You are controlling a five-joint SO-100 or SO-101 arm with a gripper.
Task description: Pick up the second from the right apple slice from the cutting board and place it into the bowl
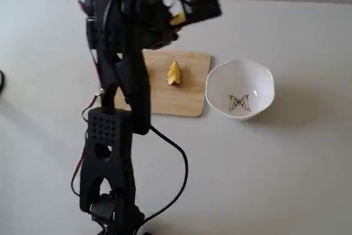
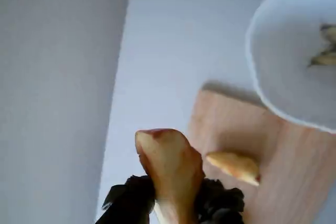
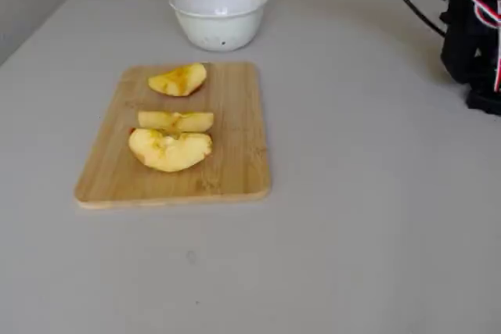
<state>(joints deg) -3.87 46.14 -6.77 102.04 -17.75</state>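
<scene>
The yellow crescent apple slice (image 2: 170,169) with a reddish skin tip is up in the air, pinched between the black two-finger gripper (image 2: 173,200), whose jaws are closed on its lower end. Below it lies the light-tan wooden cutting board (image 2: 294,171), where three other yellow wedges (image 3: 174,120) rest apart from it. Just beside the board sits the white scalloped bowl (image 1: 258,81) with a butterfly drawing inside.

In a fixed view the arm (image 1: 129,75) hides much of the cutting board (image 1: 187,100)
</scene>
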